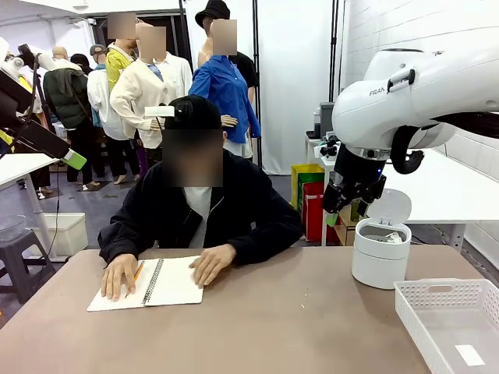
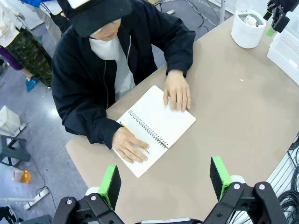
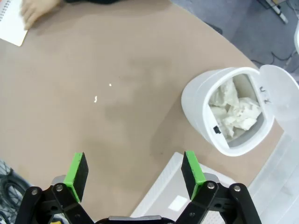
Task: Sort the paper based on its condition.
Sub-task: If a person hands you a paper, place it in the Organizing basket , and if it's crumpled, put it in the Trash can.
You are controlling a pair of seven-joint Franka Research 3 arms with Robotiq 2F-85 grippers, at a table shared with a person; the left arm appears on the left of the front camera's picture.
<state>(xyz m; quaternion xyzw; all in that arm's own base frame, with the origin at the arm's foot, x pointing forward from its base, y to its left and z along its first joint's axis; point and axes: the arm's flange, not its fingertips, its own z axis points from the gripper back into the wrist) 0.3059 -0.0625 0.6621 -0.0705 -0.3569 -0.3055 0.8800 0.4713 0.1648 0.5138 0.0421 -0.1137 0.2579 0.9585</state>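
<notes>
Surface (image 1: 257, 312): brown, matte, rounded corners.
Floor (image 1: 93, 206): grey, smooth.
Right wall (image 1: 366, 31): white-painted brick.
Rear partition (image 1: 292, 78): white panel, with black poles (image 1: 256, 78) standing before it.
Left side table (image 1: 15, 167): white.
Right side table (image 1: 448, 195): white.
Stool (image 1: 14, 248): grey, on the floor at left.
Crate (image 1: 70, 234): white, on the floor beside the stool.
Light: bright, even.

The right gripper (image 3: 134, 173) is black with bright green pads (image 3: 77, 170). Ahead of it to the right, white crumpled paper lumps (image 3: 233, 112) lie in a plain white round plastic bin (image 3: 196, 105). Beneath it is a white lattice-walled plastic tray (image 1: 413, 312). The matte tan-brown counter (image 3: 93, 60) bears tiny white flecks (image 3: 96, 98). Ahead of the black, green-padded left gripper (image 2: 166, 182) are a white spiral-bound notebook (image 2: 159, 126) with dark wire, a yellow pencil (image 1: 137, 272) and a person's black jacket (image 2: 84, 84).
</notes>
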